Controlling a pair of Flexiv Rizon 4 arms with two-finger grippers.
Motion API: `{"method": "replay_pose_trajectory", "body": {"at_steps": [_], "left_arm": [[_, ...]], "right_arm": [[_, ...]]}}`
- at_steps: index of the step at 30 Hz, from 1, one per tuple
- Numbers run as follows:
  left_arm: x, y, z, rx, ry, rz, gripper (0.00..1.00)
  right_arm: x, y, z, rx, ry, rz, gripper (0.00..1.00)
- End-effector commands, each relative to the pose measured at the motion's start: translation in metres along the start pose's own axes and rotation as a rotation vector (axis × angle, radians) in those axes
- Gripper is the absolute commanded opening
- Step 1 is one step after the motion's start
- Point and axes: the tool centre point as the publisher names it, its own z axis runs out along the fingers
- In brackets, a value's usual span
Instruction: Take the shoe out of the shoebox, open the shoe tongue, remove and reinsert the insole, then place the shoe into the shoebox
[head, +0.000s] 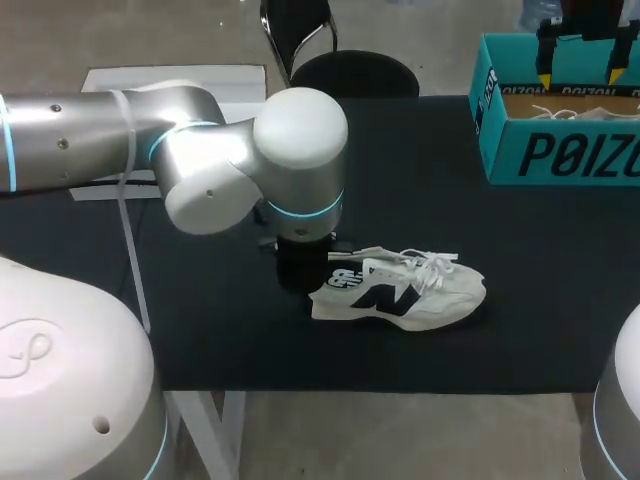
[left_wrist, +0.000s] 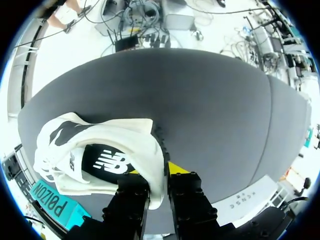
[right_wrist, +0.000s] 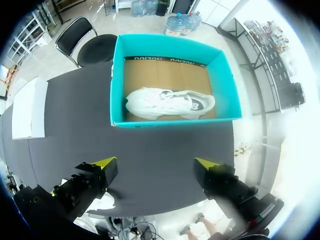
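On the table (head: 200, 330), the left pincer (left_wrist: 157, 192) is clamped on the heel of the shoe (head: 420, 295), whose toe points to 3 o'clock. At 2 o'clock from it stands the shoebox (head: 560, 155) with a second shoe (right_wrist: 167, 102) inside. The right pincer (right_wrist: 156, 164) hangs above the box, its fingers spread wide.

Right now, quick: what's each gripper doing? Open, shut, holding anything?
Left gripper: shut on the heel end of the shoe.
Right gripper: open, holding nothing, above the shoebox.
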Motion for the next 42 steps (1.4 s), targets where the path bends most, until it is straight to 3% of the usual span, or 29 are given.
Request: {"method": "replay_pose_trajectory", "body": {"at_steps": [1,9,17,20,21,23,24,25,27,31,38,42], "left_arm": [[-0.006,-0.002,0.005,-0.002,0.010,-0.015,1.00],[-0.004,0.008,-0.013,-0.013,-0.052,-0.051,1.00],[0.018,0.031,-0.048,-0.009,-0.120,-0.135,1.00],[0.031,0.040,-0.062,0.067,-0.166,-0.243,1.00],[0.037,0.043,-0.067,0.177,-0.207,-0.337,1.00],[0.049,0.049,-0.073,0.257,-0.258,-0.457,1.00],[0.059,0.052,-0.079,0.383,-0.328,-0.597,1.00],[0.065,0.054,-0.081,0.420,-0.349,-0.654,1.00],[0.082,0.057,-0.084,0.424,-0.416,-0.763,1.00],[0.104,0.055,-0.089,0.536,-0.488,-0.934,1.00],[0.128,0.052,-0.088,0.567,-0.522,-1.064,1.00],[0.136,0.051,-0.089,0.559,-0.504,-1.024,1.00]], "right_arm": [[0.000,-0.001,0.000,-0.003,0.000,0.000,1.00],[0.000,-0.001,0.000,-0.003,0.000,0.000,1.00],[0.000,-0.001,0.000,-0.003,0.000,0.000,1.00],[0.000,-0.001,0.000,-0.003,0.000,0.000,1.00],[0.000,-0.001,0.000,-0.003,0.000,0.000,1.00],[0.000,-0.001,0.000,-0.003,0.000,0.000,1.00],[0.000,-0.001,0.000,-0.003,0.000,0.000,1.00],[0.000,-0.001,0.000,-0.003,0.000,0.000,1.00],[0.000,-0.001,0.000,-0.003,0.000,0.000,1.00],[0.000,-0.001,0.000,-0.003,0.000,0.000,1.00],[0.000,-0.001,0.000,-0.003,0.000,0.000,1.00],[0.000,-0.001,0.000,-0.003,0.000,0.000,1.00]]}}
